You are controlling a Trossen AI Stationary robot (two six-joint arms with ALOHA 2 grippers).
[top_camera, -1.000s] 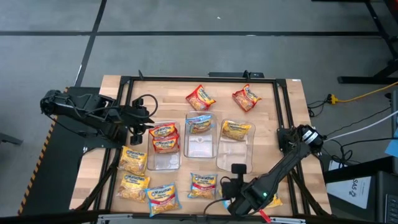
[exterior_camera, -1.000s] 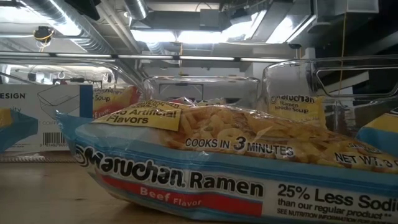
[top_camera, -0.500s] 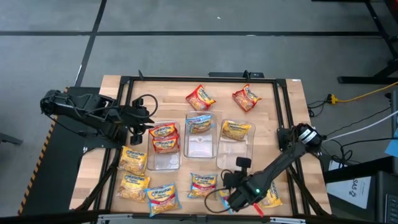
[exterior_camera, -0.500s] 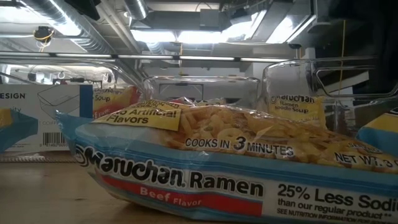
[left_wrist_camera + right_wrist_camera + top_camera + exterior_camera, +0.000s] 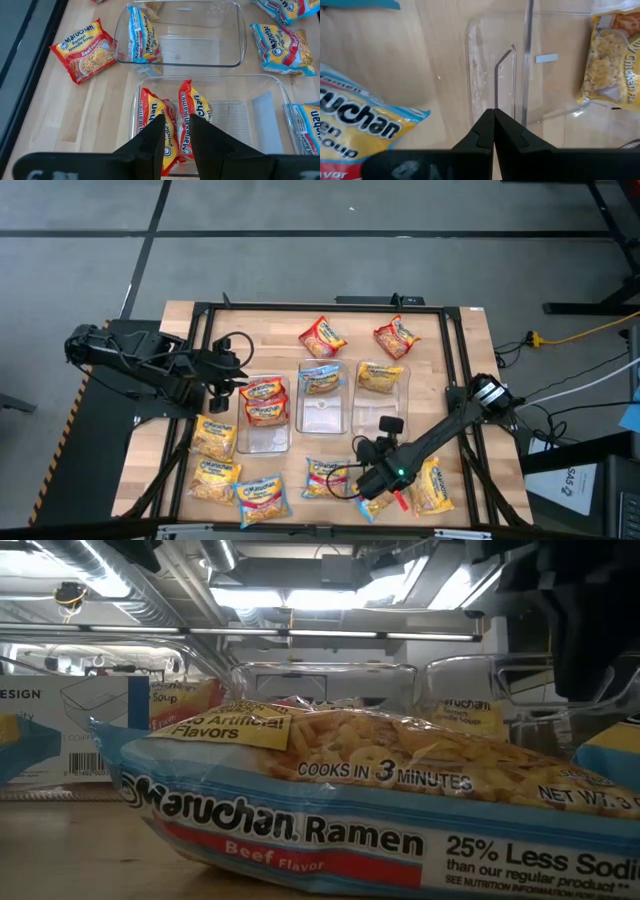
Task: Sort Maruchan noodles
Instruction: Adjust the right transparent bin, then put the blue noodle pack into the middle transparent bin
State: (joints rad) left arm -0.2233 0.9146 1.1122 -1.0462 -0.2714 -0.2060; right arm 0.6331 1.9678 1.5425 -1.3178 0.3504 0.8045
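Moved: right gripper has swung up from the bench's near edge toward the right bin, fingers pressed together.
Left gripper: slightly spread above the left bin, pinching nothing.
Surface: wooden bench; Maruchan noodles scattered.
Room: ceiling lights.

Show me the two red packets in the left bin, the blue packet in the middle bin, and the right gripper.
red packets in the left bin (image 5: 264, 401), high view, on the printed faces.
blue packet in the middle bin (image 5: 320, 380), high view, packet's middle.
right gripper (image 5: 493, 116), right wrist view, at the shut fingertips.
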